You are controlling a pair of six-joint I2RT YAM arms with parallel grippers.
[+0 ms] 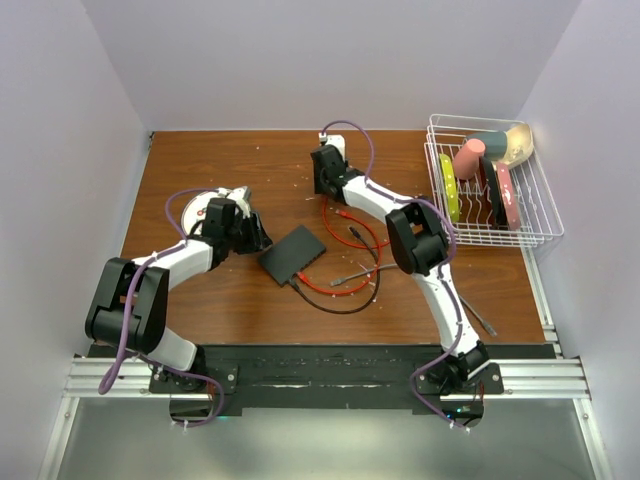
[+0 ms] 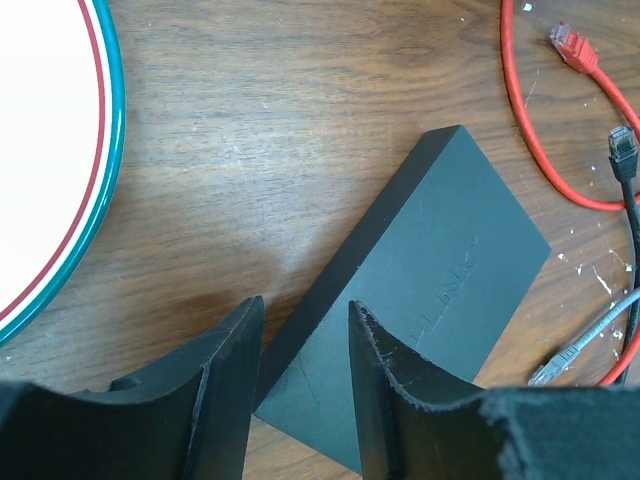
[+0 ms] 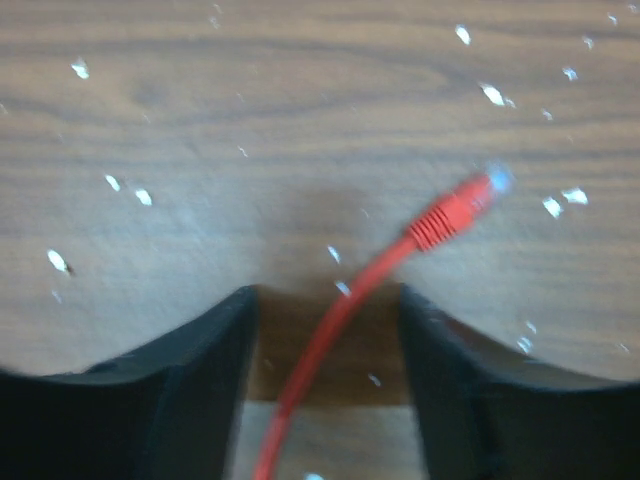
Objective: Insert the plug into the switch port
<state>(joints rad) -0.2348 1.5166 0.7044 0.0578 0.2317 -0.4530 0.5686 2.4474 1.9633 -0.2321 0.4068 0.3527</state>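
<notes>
Switch [image 1: 292, 253] is lying flat on the wooden desk [image 1: 250, 160], near the middle and turned at an angle, with its dark top face up. The left arm [image 1: 190, 258] is reaching in from the left. In the left wrist view its jaws are standing apart, straddling the near corner of the box, with one finger [image 2: 385, 390] overlapping the top face. Whether either finger is touching it, I cannot tell.

Just left of the switch a white plate [image 2: 50, 150] with a red and teal rim is sitting under that arm. To the right, a red cable [image 2: 512, 110] is looping across the wood, with a black plug [image 2: 623, 150] and a grey plug [image 2: 556, 367] lying close by.

The right arm [image 1: 418, 238] is stretching far up the desk, beyond the switch. The right wrist view is blurry, but its jaws are spread wide and gripping nothing. The red cable is running up through the gap between them, and the red plug [image 3: 458, 212] is resting on the wood just ahead of the fingertips, well apart from the switch.

At the far right a white wire rack [image 1: 500, 238] is holding coloured dishes.
</notes>
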